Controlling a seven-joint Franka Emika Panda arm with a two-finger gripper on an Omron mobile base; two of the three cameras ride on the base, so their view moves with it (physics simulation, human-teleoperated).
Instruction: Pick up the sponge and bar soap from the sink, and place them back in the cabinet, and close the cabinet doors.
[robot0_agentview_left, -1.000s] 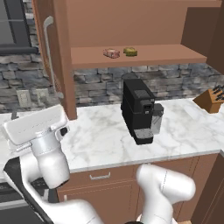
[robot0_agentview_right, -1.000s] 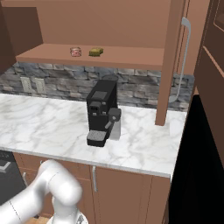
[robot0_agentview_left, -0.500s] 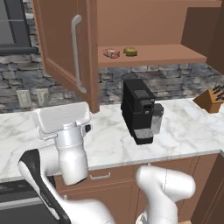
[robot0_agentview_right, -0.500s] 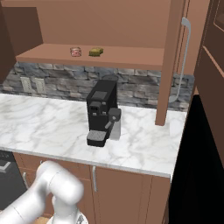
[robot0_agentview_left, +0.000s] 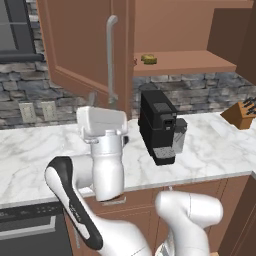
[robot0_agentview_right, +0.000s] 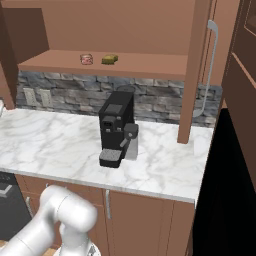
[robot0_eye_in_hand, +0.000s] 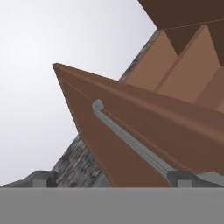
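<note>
The sponge and the pinkish bar soap lie side by side on the cabinet's shelf. In the left base view the sponge shows just past the edge of the left cabinet door. That door stands partly swung in, its silver handle upright. My gripper is open, raised at the lower end of the door's handle. In the hand view the door and its handle run between my open gripper. The right cabinet door stands open. The sink is out of view.
A black coffee machine stands on the marble counter, right of my arm. A knife block sits at the far right. Wall outlets are on the stone backsplash, and a dark appliance lies below the counter at left.
The left cabinet door has swung to the right, toward closing. My arm and hand have moved right with it. The sponge, soap and right door have not moved.
</note>
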